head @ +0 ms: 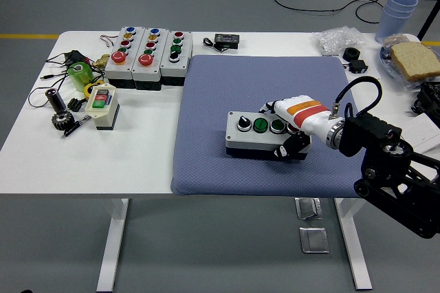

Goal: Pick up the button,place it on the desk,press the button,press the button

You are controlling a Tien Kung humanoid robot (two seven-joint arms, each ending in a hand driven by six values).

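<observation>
Right hand (292, 124) wrapped around right end of grey button box (258, 135), box being carried over blue mat (227, 93) near mat's middle. Box top shows black knob, green buttons. Three more button boxes (148, 56) at counter (137, 162) far left, off mat.

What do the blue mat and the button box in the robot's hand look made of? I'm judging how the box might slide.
The blue mat looks like woven or foam-backed fabric: matte, with a fine dotted texture. The button box, held by the right hand, looks like hard plastic: a smooth pale lid on a black base. Neither is certain.
</observation>
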